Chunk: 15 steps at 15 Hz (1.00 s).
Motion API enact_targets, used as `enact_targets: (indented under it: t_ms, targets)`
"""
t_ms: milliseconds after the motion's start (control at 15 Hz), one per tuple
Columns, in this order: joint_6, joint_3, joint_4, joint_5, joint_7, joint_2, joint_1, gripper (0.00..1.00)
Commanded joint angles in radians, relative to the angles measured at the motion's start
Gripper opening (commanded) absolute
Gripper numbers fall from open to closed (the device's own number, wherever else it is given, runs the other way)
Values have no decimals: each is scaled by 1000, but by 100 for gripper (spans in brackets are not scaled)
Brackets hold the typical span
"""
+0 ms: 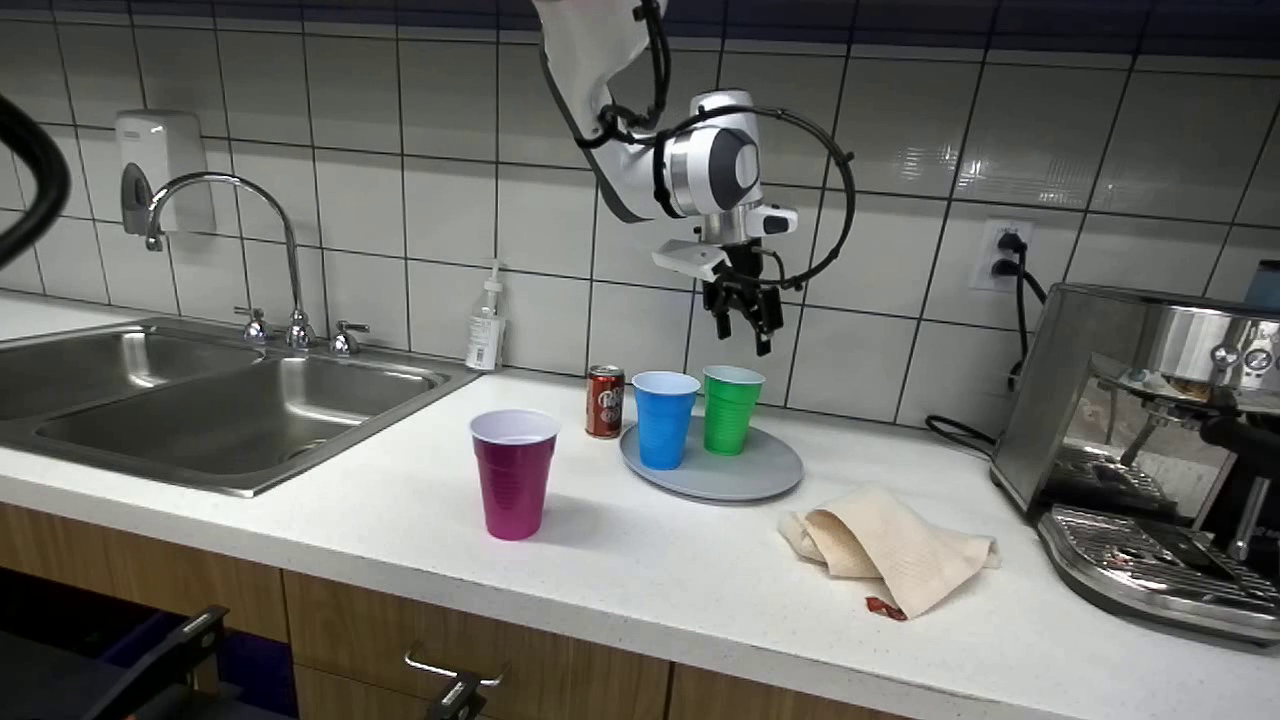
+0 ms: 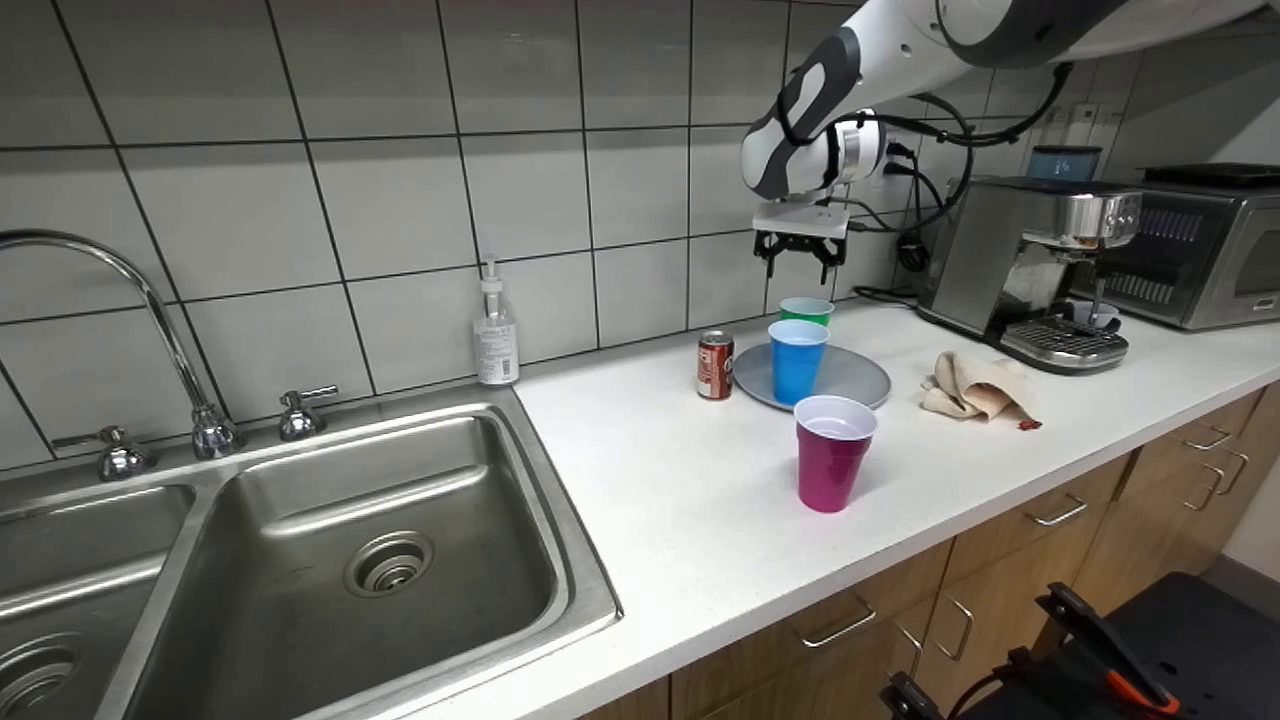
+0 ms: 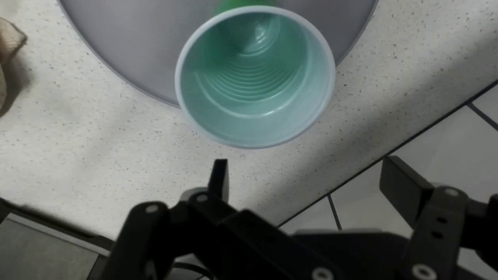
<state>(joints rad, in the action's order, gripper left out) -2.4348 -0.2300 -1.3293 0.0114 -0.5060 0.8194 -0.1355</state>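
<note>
Green cup [image 3: 255, 81] on plate [image 1: 750, 478], ungrasped, at jaws' 11 o'clock in wrist view; jaws parted, empty. Blue cup [image 1: 664, 422] also plated; purple cup [image 1: 515, 485] on desk [image 1: 640, 575].

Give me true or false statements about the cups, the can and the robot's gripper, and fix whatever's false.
1. The blue cup and the green cup stand on the gray plate. True.
2. The gripper hangs higher than the green cup. True.
3. The gripper is clamped on the green cup. False: its jaws stand apart, holding nothing.
4. The purple cup and the red can stand on the counter, off the gray plate. True.
5. The red can lies on its side. False: it stands upright.
6. The purple cup is upside down. False: its open rim faces up.
</note>
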Motion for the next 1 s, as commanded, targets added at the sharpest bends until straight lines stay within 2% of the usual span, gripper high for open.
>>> enact_targets:
  t_ms: [0,267,533,933]
  targets:
    - [-154,-12,-240,-1,35,-137,32,100]
    - [-282,-15,-433,5,56,-243,55,100]
    - [-361,-15,-633,7,76,-378,79,100]
    - [-462,-57,-908,-37,50,-564,152,100]
